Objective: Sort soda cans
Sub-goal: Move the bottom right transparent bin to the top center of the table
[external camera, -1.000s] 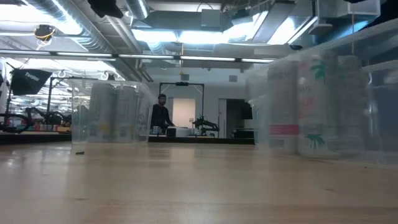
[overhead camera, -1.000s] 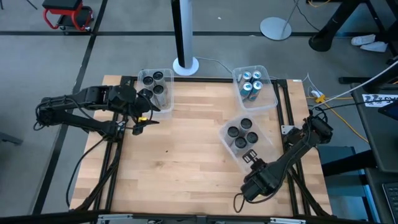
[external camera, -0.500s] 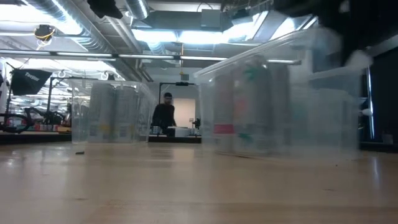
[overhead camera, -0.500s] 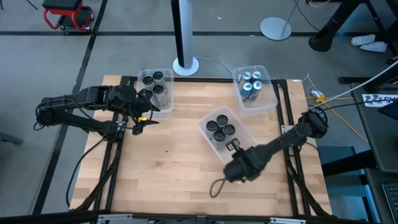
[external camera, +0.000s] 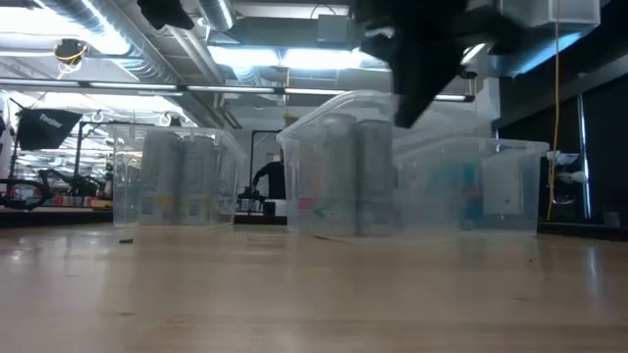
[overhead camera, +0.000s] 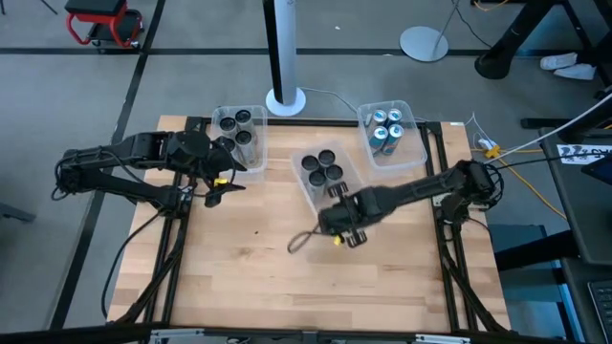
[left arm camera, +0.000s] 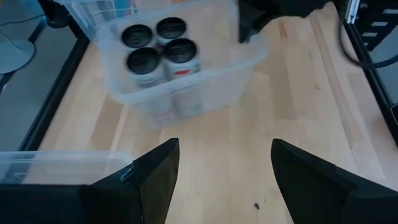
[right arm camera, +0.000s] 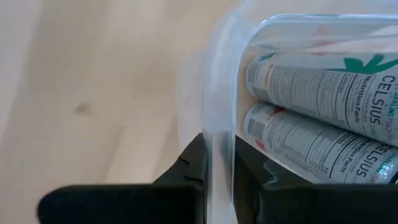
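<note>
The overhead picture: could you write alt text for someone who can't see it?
The right gripper grips the rim of a clear bin holding four dark-topped cans, mid-table. Two more bins of cans sit along the far edge; the left gripper waits open.

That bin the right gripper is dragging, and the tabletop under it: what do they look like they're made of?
Bin: clear, glossy plastic, likely thin; the cans show through its walls. The right gripper is shut on its rim. Tabletop: pale wood planks with visible grain and seams, smooth satin finish.

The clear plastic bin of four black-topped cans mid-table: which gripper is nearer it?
Right. The right gripper is shut on the near wall of the clear plastic bin; the left gripper, open, sits apart beside the back-left bin.
</note>
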